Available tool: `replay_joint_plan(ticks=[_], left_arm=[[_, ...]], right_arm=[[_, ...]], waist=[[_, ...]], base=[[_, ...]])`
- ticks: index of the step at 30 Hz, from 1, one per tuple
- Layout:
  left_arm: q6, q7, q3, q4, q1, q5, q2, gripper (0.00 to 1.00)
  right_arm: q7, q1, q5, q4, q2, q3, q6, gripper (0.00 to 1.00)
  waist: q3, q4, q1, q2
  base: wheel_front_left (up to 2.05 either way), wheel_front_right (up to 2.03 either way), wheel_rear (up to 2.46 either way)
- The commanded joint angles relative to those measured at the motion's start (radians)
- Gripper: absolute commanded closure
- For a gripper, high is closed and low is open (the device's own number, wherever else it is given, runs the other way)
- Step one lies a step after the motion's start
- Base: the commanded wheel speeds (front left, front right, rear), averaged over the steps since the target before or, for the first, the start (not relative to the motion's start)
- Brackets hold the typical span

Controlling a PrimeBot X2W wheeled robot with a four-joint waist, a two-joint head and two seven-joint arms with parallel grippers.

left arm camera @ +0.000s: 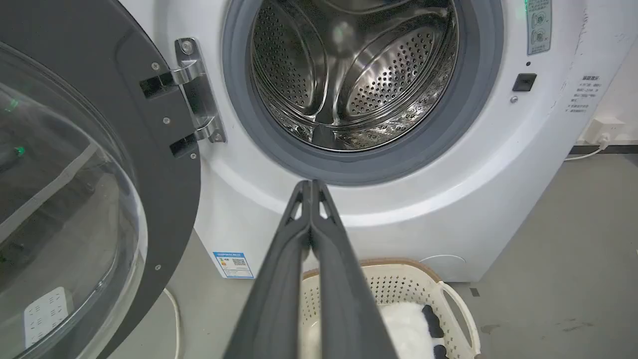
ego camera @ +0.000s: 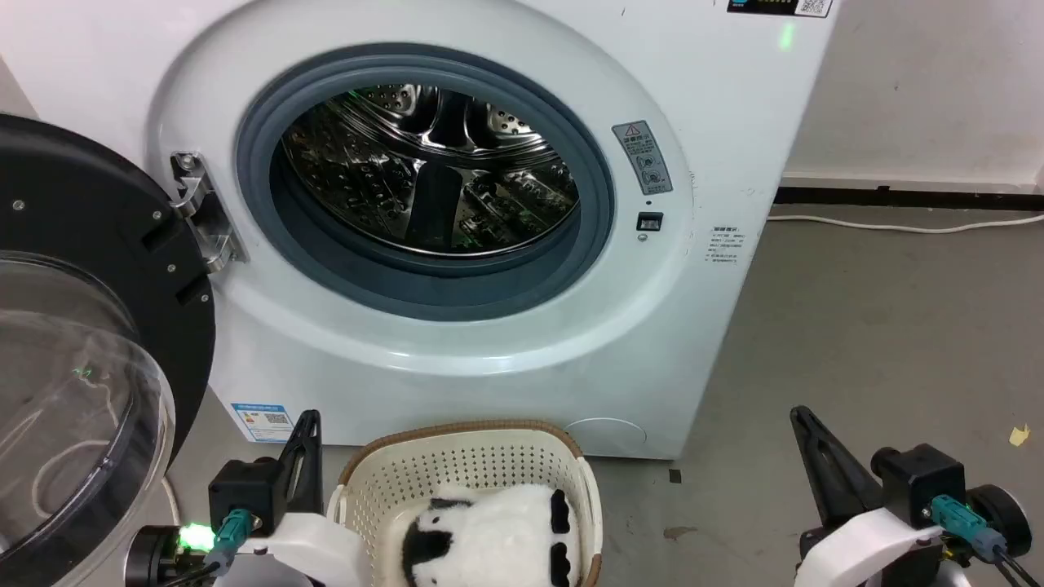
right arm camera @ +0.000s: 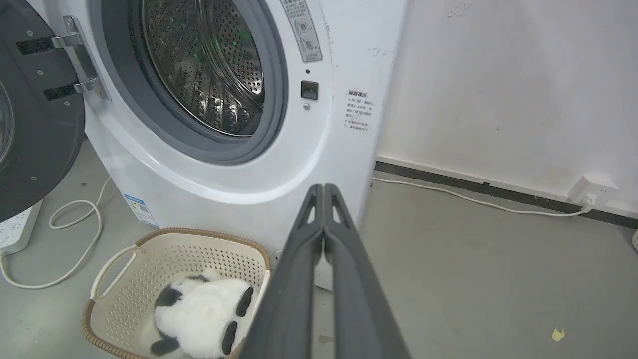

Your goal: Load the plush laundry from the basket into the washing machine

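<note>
I hold my left gripper (left arm camera: 310,185) and right gripper (right arm camera: 324,189) aimed at the white front-loading washing machine (ego camera: 718,163), both pinched closed and empty, either side of the cream perforated basket (ego camera: 457,477) where the fluffy black-and-white plush toy (ego camera: 497,534) lies.

A grey floor (ego camera: 881,342) is meeting a pale, scuffed wall (right arm camera: 498,75), with a dark baseboard (ego camera: 905,197) running along its foot. A white cable (ego camera: 856,223) is trailing beside the baseboard to a wall socket (right arm camera: 593,185). A looped white cord (right arm camera: 98,229) is lying by a power strip (right arm camera: 12,232); a yellowish scrap (ego camera: 1019,435) is resting apart.
</note>
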Motion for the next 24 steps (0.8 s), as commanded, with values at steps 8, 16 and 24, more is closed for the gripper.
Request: replay_joint_plan(ticks=[8, 16, 24], left_arm=[[0.003, 0.0, -0.001, -0.004, -0.015, 0.003, 0.0, 1.0], [0.003, 0.0, -0.001, -0.004, -0.015, 0.003, 0.0, 1.0], [0.003, 0.0, -0.001, -0.004, -0.015, 0.003, 0.0, 1.0]], right_arm=[[0.0, -0.012, -0.007, -0.005, 0.002, -0.002, -0.001, 1.0], [0.0, -0.012, -0.007, -0.005, 0.002, -0.002, -0.001, 1.0], [0.0, -0.012, -0.007, -0.005, 0.002, -0.002, -0.001, 1.0]], waist=[[0.0, 0.0, 0.0, -0.0001], [0.0, 0.0, 0.0, -0.0001], [0.0, 0.0, 0.0, -0.0001]], base=[[0.0, 0.0, 0.0], [0.0, 0.0, 0.0], [0.0, 0.0, 0.0]])
